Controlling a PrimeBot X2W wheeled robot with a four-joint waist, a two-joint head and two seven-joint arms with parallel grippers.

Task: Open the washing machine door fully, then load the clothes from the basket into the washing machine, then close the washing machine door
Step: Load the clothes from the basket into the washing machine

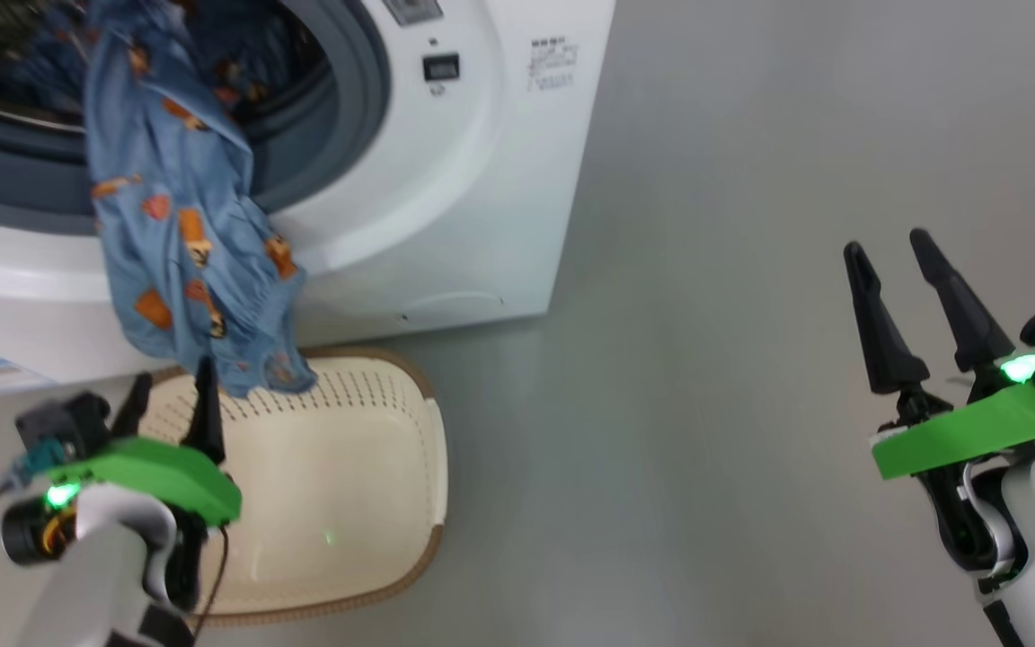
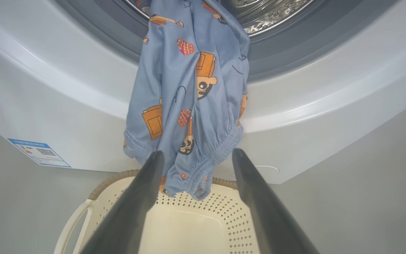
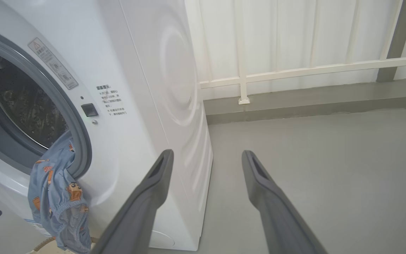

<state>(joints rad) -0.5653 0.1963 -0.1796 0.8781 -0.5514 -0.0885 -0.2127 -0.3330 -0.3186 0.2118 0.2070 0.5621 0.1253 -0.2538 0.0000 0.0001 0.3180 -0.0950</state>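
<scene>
Hanging from the drum mouth of the washing machine [image 1: 482, 180]: clothes [image 1: 185, 225], one blue printed garment, hem just ahead of the left gripper [image 1: 174, 376] fingertips and dangling over the basket [image 1: 347, 485] rim.
Left fingers: spread apart, grasping nothing; basket beneath them.
Right gripper [image 1: 886, 243]: fingers spread, grasping nothing, above the floor [image 1: 706, 404]; machine well apart, off to their left.

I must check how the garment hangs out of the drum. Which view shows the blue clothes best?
The left wrist view: the clothes hang large and sharp at its centre, draped over the gasket toward the basket. The head view shows them from above, blurred. The right wrist view shows them small, at its lower left.
</scene>
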